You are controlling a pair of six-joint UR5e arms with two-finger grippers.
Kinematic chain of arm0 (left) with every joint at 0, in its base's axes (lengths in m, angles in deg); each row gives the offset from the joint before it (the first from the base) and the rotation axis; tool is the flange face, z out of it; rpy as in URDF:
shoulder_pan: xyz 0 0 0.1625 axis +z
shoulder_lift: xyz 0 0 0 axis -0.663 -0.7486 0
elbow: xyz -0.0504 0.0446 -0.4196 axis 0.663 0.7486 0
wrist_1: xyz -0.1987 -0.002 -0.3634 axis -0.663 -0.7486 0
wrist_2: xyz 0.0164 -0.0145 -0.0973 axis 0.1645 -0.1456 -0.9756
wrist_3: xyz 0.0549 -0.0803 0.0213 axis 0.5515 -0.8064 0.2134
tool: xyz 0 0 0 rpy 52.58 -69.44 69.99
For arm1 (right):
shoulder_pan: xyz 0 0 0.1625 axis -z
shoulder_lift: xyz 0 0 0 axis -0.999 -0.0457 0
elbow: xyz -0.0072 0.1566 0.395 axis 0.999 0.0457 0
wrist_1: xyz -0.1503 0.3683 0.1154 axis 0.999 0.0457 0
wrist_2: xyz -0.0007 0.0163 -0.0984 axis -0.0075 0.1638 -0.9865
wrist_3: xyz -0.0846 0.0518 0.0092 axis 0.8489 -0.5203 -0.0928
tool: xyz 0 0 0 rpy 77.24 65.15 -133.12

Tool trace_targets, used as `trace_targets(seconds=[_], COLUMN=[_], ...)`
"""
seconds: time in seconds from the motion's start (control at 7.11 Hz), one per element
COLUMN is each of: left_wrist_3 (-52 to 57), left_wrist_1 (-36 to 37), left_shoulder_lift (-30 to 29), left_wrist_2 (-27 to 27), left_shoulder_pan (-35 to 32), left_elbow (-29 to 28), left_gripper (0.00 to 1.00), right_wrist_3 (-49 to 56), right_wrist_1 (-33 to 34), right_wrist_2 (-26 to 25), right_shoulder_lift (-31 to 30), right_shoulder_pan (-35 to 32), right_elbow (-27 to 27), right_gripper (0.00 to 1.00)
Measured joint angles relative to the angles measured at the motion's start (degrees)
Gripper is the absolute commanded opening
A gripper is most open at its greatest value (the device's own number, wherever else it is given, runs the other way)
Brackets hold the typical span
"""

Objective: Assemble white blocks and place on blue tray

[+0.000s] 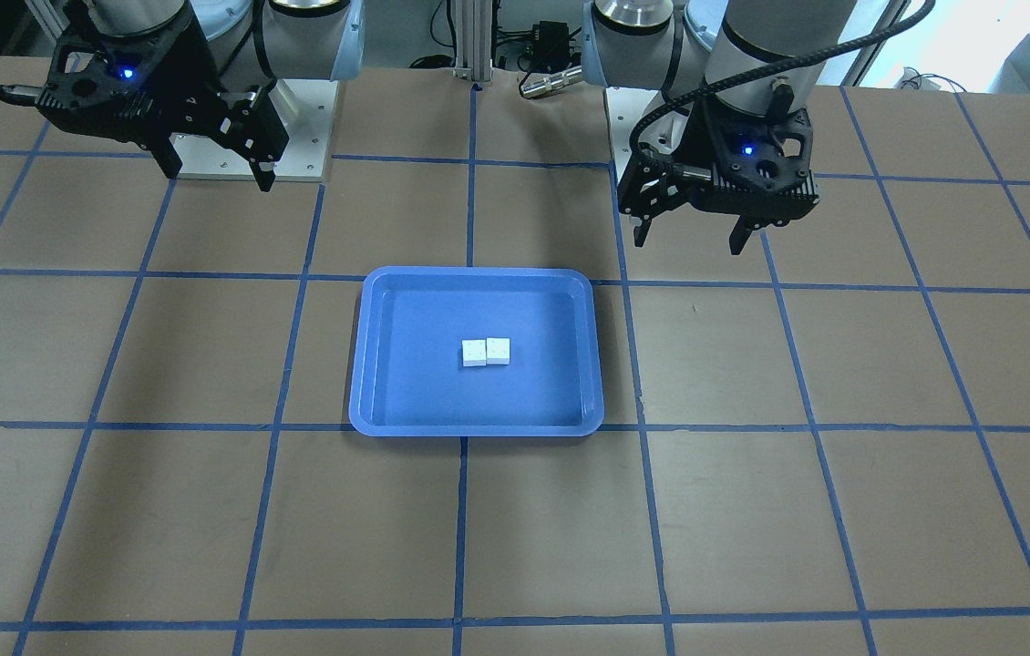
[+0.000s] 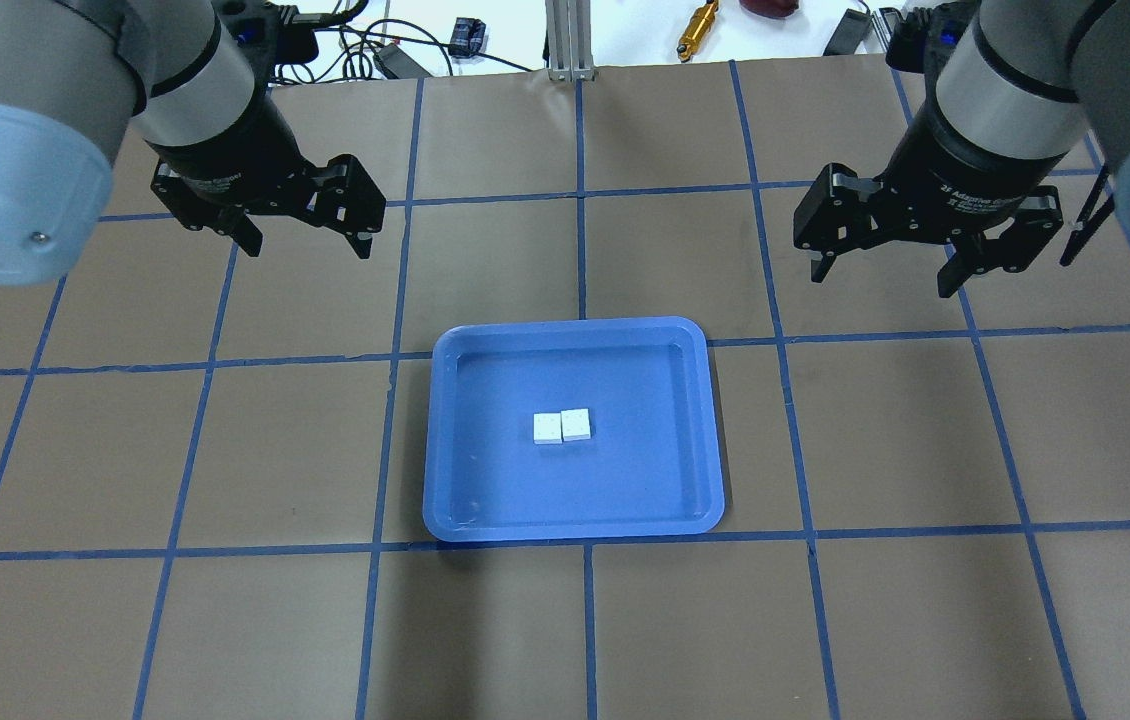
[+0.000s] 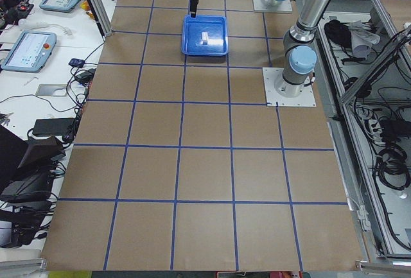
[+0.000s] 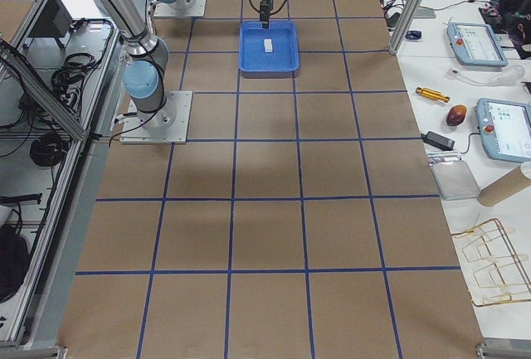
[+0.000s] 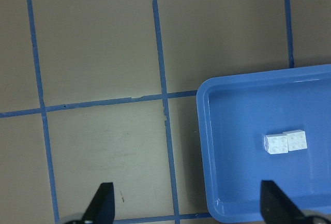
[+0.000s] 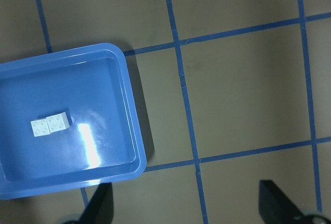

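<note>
The two white blocks [image 2: 562,426] sit joined side by side, one slightly offset, in the middle of the blue tray [image 2: 465,500]. They also show in the front view [image 1: 486,351], the left wrist view [image 5: 284,142] and the right wrist view [image 6: 49,124]. The blue tray [image 1: 369,401] lies at the table's centre. My left gripper [image 2: 303,238] is open and empty, raised above the table to the tray's far left. My right gripper [image 2: 883,272] is open and empty, raised to the tray's far right. Both are well apart from the tray.
The table is brown paper with a blue tape grid [image 2: 582,250]. Cables, a yellow tool [image 2: 696,24] and small devices lie beyond the far edge. Tablets and tools sit on side benches [image 4: 498,127]. The arm bases [image 1: 296,128] stand at the robot's side.
</note>
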Motion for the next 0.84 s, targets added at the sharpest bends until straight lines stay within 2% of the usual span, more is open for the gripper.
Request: trace_targets(seconds=[0.28,0.84], left_wrist_3=[0.43,0.80], left_wrist_1=[-2.19,-1.64], left_shoulder_lift=[-0.30,-0.24], left_wrist_2=[-1.04,-0.94], left_shoulder_pan=[0.87,1.37], left_elbow=[-0.83,-0.93], left_gripper=[1.00,1.00], right_wrist_3=[0.00,-0.05], right_wrist_1=[-0.02,0.00], right_wrist_2=[-0.63,-0.72], right_shoulder_lift=[-0.06,-0.07], right_shoulder_pan=[0.00,-0.06], right_elbow=[-0.02,0.09], right_gripper=[1.00,1.00])
